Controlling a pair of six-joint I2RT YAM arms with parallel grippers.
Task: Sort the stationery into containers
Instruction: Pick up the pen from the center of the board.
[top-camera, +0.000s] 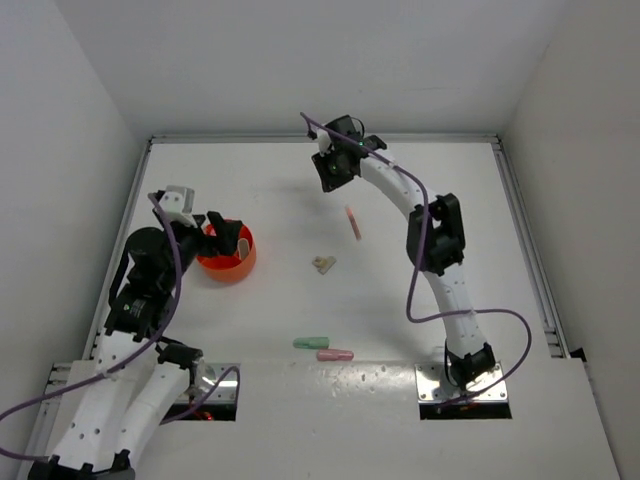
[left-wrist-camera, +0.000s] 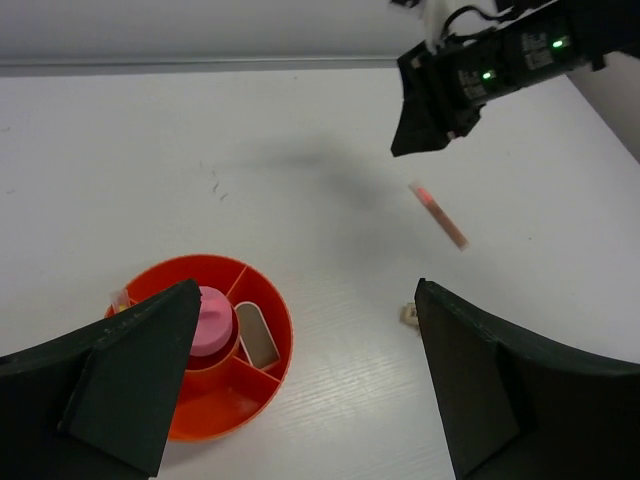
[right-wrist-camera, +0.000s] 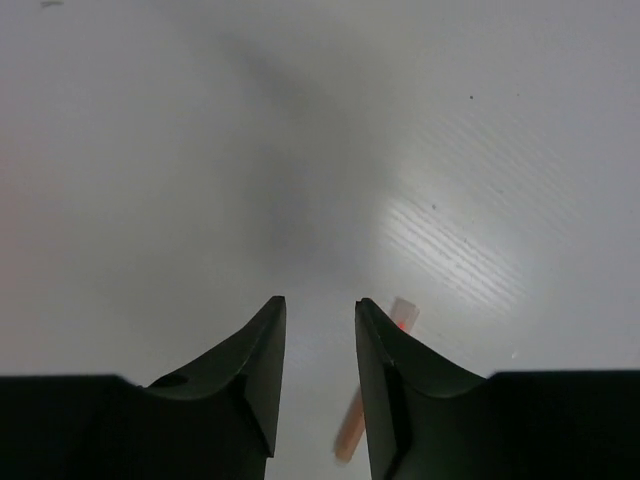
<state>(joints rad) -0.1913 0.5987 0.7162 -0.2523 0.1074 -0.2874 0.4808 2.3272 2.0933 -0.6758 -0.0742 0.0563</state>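
Note:
The round orange tub (top-camera: 238, 268) stands left of centre. In the left wrist view its rim (left-wrist-camera: 200, 261) surrounds a pink-capped tube (left-wrist-camera: 212, 318) in the middle cell and a beige block (left-wrist-camera: 257, 335) in a side cell. My left gripper (top-camera: 222, 232) hovers over the tub, wide open and empty (left-wrist-camera: 305, 285). My right gripper (top-camera: 328, 178) is at the far middle, closing and empty (right-wrist-camera: 320, 300). A thin pink stick (top-camera: 353, 222) lies just near of it, partly hidden behind the right fingertip in the right wrist view (right-wrist-camera: 404, 312), and also shows in the left wrist view (left-wrist-camera: 438, 215).
A small beige block (top-camera: 323, 264) lies mid-table and shows in the left wrist view (left-wrist-camera: 409, 314). A green bar (top-camera: 311, 342) and a pink bar (top-camera: 335, 354) lie side by side near the front edge. White walls enclose the table on three sides.

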